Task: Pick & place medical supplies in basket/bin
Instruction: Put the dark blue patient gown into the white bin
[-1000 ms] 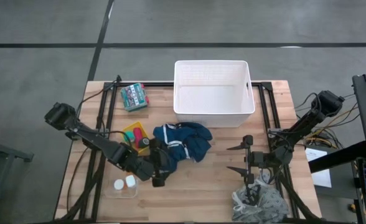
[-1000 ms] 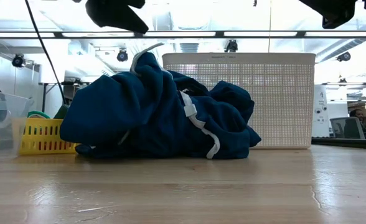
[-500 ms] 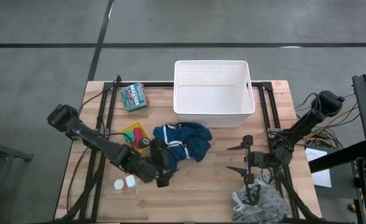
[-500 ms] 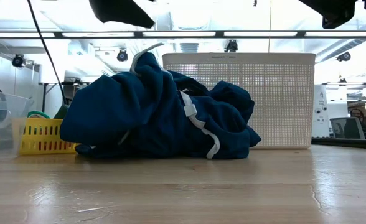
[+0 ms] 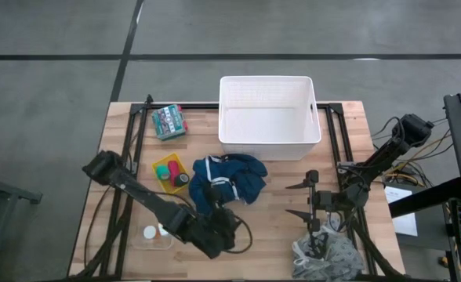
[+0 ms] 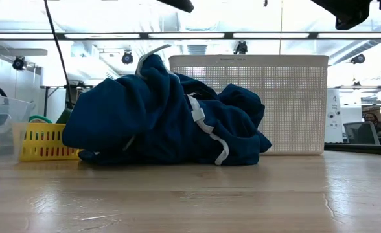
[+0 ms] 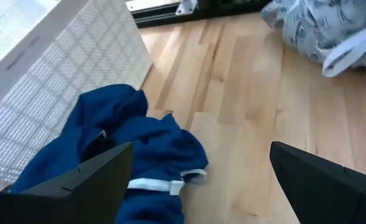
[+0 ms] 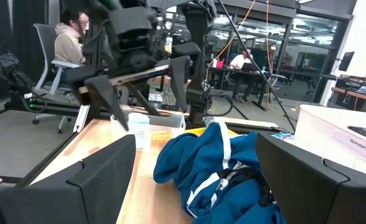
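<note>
My left arm runs diagonally from the left edge of the high view down to the lower centre. My left end effector [image 5: 224, 229] hangs there with fingers spread wide, holding nothing, just below the dark blue garment [image 5: 229, 178] at frame centre. The white tub [image 5: 269, 117] sits at upper centre on the surface [image 5: 274, 235]. My right arm enters from the right edge; my right end effector [image 5: 300, 199] is open and empty at lower right, above the grey-white patterned cloth [image 5: 327, 255].
</note>
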